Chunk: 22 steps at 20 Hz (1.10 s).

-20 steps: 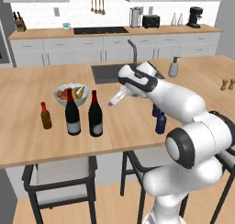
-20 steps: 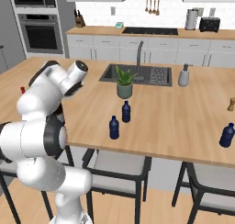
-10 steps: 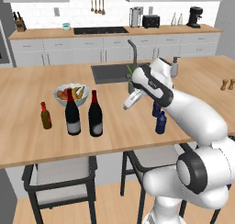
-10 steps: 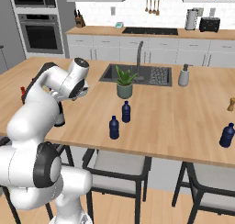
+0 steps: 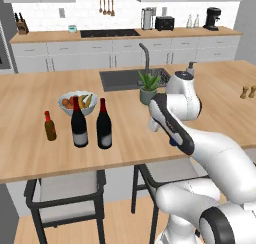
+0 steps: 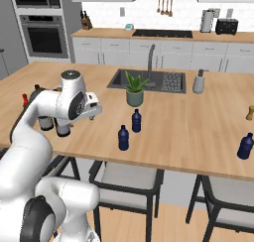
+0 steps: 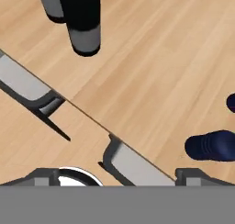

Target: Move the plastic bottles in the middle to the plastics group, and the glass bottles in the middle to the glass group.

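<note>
the counter (image 6: 198, 127) is pale wood with a fine straight grain and a matt, smooth face. the two plastic bottles (image 6: 123, 138) on it look like dark blue plastic with a soft sheen. the wine bottles (image 5: 104, 124) on the left are dark glossy glass with red foil necks and dull paper labels, both pale grey (image 5: 79, 137). the small brown bottle (image 5: 49, 126) looks like glass under a red cap. the stool seats (image 7: 23, 84) are matt grey in black frames. the sink (image 5: 123, 79) is dull grey metal.
</note>
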Available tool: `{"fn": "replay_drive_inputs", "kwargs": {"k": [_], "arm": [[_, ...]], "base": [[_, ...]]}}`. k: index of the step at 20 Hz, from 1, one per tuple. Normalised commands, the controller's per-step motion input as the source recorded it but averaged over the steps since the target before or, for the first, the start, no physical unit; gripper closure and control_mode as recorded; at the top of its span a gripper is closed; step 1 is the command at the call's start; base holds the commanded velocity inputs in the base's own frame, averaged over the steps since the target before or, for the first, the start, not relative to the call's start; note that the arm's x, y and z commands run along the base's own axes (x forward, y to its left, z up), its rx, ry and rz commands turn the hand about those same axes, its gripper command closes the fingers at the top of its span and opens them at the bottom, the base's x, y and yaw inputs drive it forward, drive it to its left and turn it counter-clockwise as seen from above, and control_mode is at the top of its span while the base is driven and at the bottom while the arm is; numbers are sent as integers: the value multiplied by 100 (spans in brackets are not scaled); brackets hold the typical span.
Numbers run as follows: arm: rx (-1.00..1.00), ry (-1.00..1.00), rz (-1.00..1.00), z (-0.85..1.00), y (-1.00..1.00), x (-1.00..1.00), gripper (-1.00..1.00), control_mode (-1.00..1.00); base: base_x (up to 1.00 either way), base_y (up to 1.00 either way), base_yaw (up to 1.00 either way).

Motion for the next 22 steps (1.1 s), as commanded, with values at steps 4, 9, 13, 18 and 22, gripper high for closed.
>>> {"fn": "replay_drive_inputs", "kwargs": {"k": [4, 9, 13, 18, 22], "arm": [[-3, 13, -49, -1, -80, -13, -100, -100], [0, 12, -46, -3, -83, -1, -100, -100], [5, 2, -24, -10, -55, 41, -100, -100], [3, 0, -11, -16, -29, 59, -100, -100], [1, 0, -15, -29, 9, 59, -100, -100]], "base": [[0, 0, 0], [0, 0, 0], [0, 0, 0], [0, 0, 0], [0, 0, 0]]}}
